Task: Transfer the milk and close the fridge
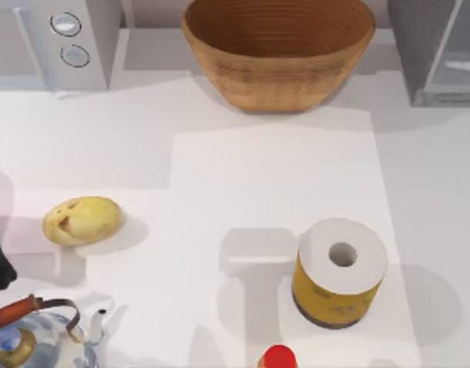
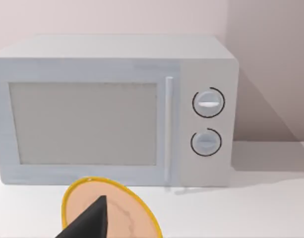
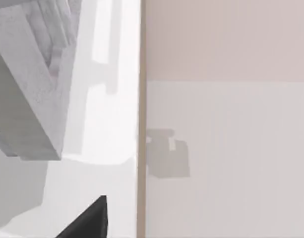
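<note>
Dark-grey fridge (image 1: 438,50) at table's far right corner, jaw states untellable

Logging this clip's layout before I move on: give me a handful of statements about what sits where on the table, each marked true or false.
1. The paper roll stands on end, its hole facing up. True.
2. The potato lies inside the wooden bowl. False: it rests on the table, toward the left side, apart from the bowl.
3. The appliance with two round dials sits at the table's back left. True.
4. The fridge stands at the back left. False: it is at the back right.
5. The kettle is at the front left corner. True.
</note>
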